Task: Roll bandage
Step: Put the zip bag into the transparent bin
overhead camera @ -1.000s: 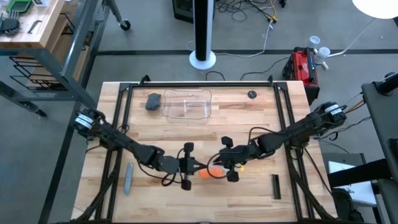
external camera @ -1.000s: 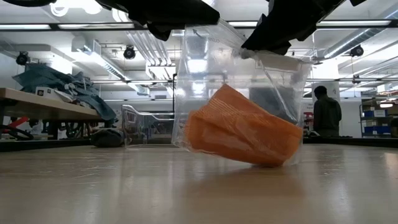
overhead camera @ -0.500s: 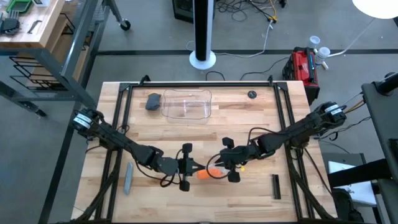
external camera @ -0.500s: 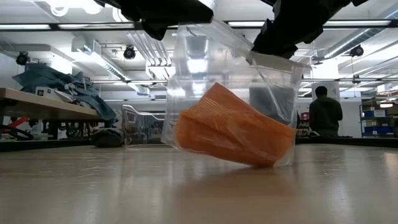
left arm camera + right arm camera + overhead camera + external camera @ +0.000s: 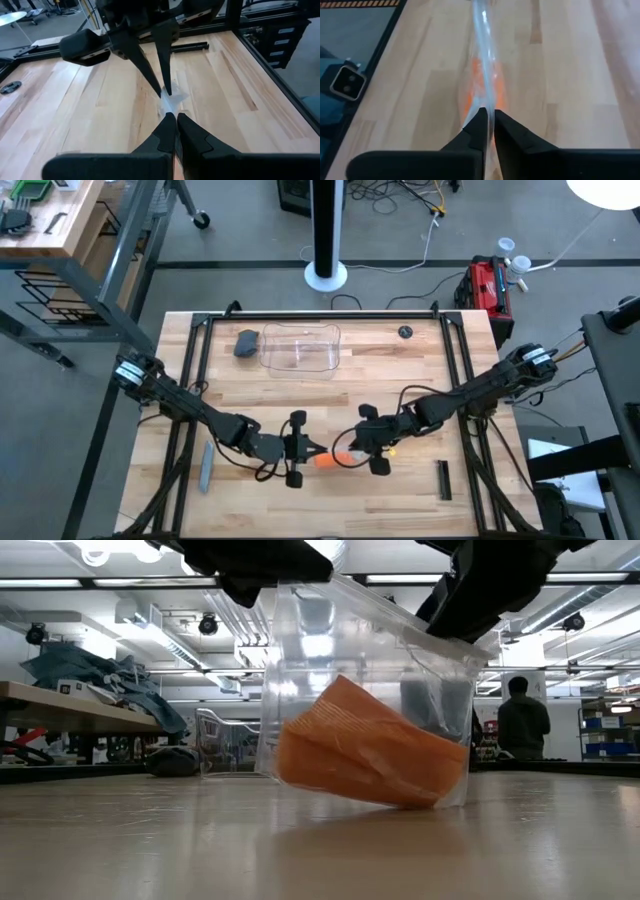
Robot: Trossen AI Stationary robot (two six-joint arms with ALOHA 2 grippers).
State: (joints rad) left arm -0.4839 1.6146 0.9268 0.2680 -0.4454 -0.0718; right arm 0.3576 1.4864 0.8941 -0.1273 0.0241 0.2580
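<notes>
From above, the left gripper (image 5: 312, 450) and right gripper (image 5: 350, 450) meet near six o'clock on the table (image 5: 400, 380), the orange bandage (image 5: 327, 461) between them. At table level, the bandage (image 5: 365, 755) sits tilted inside the clear wrapper (image 5: 330, 650), its lower edge on the wood. Left wrist: fingers (image 5: 167, 131) clenched on the wrapper's (image 5: 170, 102) edge. Right wrist: fingers (image 5: 481, 125) pinching the wrapper (image 5: 485, 40) above the bandage (image 5: 479, 82).

Orange in clear plastic, on pale wood

My fingers (image 5: 481, 131) are black; the bandage (image 5: 370, 760) is bright orange with fine ribbing, its bag (image 5: 330, 640) see-through, the table (image 5: 400, 370) light striped wood.
</notes>
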